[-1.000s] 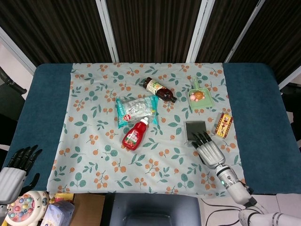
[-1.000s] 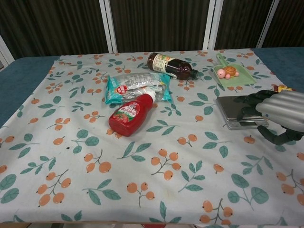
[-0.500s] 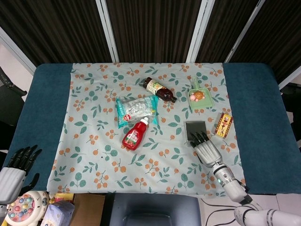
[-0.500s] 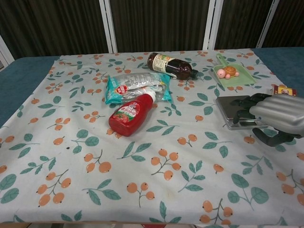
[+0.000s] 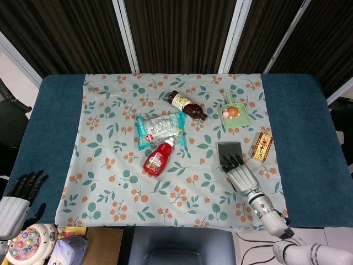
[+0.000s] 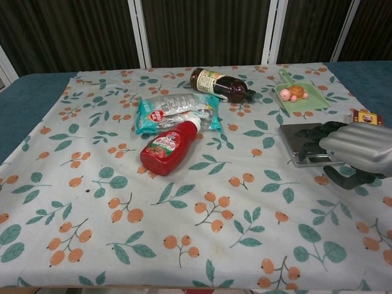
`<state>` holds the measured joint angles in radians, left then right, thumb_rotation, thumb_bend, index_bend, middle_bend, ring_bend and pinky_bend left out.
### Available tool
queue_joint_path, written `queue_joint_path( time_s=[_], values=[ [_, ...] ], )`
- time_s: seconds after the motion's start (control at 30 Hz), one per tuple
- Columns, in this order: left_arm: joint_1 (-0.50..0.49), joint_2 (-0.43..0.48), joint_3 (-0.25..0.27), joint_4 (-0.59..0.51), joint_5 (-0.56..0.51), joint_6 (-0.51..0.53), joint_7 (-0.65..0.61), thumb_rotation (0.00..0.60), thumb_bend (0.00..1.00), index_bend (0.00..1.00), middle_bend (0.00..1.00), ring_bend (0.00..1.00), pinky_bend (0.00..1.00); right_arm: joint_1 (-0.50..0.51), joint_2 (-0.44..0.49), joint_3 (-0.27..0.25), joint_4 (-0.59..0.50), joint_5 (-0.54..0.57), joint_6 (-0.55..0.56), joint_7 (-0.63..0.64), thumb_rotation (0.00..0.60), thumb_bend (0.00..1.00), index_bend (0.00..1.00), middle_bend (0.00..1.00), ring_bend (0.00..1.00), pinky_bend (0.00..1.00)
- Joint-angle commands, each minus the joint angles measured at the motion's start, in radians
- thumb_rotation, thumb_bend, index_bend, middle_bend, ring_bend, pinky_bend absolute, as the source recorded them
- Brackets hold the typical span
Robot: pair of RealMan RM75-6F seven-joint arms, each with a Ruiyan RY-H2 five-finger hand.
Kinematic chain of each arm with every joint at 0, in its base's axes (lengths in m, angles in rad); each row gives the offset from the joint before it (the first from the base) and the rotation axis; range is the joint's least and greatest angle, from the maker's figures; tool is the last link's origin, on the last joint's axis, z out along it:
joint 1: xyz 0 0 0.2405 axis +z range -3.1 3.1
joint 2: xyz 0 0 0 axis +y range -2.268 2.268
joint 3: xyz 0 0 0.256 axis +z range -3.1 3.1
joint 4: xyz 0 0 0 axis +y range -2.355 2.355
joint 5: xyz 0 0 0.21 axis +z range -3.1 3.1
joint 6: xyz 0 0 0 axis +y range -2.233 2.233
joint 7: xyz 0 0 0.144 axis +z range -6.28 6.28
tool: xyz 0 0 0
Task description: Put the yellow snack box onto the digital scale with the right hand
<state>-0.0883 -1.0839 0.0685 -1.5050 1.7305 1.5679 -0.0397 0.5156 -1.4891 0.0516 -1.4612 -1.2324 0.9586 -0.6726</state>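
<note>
The yellow snack box (image 5: 262,146) lies flat on the floral cloth right of the digital scale (image 5: 228,151); in the chest view only its end (image 6: 366,116) shows past my right hand. The scale (image 6: 300,142) is a flat grey plate, bare on top. My right hand (image 5: 242,175) rests at the scale's near edge, its dark fingers (image 5: 233,162) apart and reaching over the plate, holding nothing; it also shows in the chest view (image 6: 355,148). My left hand (image 5: 15,204) hangs open beyond the table's near left corner.
A ketchup bottle (image 5: 159,157), a teal snack bag (image 5: 159,127) and a dark sauce bottle (image 5: 187,105) lie mid-table. A green dustpan holding a toy turtle (image 5: 234,114) sits behind the scale. A toy (image 5: 28,244) and a carton (image 5: 102,245) stand below the table's front edge.
My right hand has drawn back slightly toward the near edge and a little left; more of the snack box shows in the chest view. The left hand is still.
</note>
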Motion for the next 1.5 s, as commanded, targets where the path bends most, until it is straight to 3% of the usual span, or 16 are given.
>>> queue_joint_path(
  time_s=[0.03, 0.77, 1.0, 1.13, 1.33, 1.5],
  values=[
    [0.001, 0.003, 0.001, -0.003, 0.0, 0.0, 0.0, 0.6, 0.45, 0.0, 0.0, 0.0, 0.11, 0.004, -0.003, -0.003, 0.003, 0.004, 0.0, -0.002, 0.6, 0.77, 0.35, 0.0, 0.0, 0.0],
    [0.0, 0.001, -0.001, 0.001, -0.001, 0.0, -0.002, 0.6, 0.45, 0.0, 0.0, 0.0, 0.11, 0.021, -0.021, -0.024, 0.021, 0.019, 0.009, 0.004, 0.6, 0.77, 0.35, 0.0, 0.0, 0.0],
    [0.001, 0.001, -0.002, 0.001, -0.001, 0.003, 0.0, 0.6, 0.45, 0.0, 0.0, 0.0, 0.11, -0.032, 0.057, -0.028, -0.04, -0.056, 0.126, 0.114, 0.6, 0.76, 0.24, 0.0, 0.0, 0.0],
    [0.002, -0.001, -0.002, 0.0, 0.0, 0.002, 0.008, 0.6, 0.45, 0.0, 0.0, 0.0, 0.11, -0.051, 0.11, -0.025, -0.036, -0.067, 0.157, 0.148, 0.6, 0.66, 0.19, 0.0, 0.0, 0.0],
    [0.002, -0.005, -0.004, 0.0, -0.003, 0.001, 0.019, 0.6, 0.45, 0.0, 0.0, 0.0, 0.11, -0.026, 0.158, -0.007, 0.06, 0.017, 0.086, 0.071, 0.6, 0.41, 0.1, 0.0, 0.0, 0.0],
    [0.0, -0.008, -0.007, 0.001, -0.011, -0.005, 0.021, 0.6, 0.45, 0.0, 0.0, 0.0, 0.11, 0.011, 0.14, -0.006, 0.199, 0.061, 0.024, -0.016, 0.6, 0.4, 0.08, 0.0, 0.0, 0.0]
  ],
)
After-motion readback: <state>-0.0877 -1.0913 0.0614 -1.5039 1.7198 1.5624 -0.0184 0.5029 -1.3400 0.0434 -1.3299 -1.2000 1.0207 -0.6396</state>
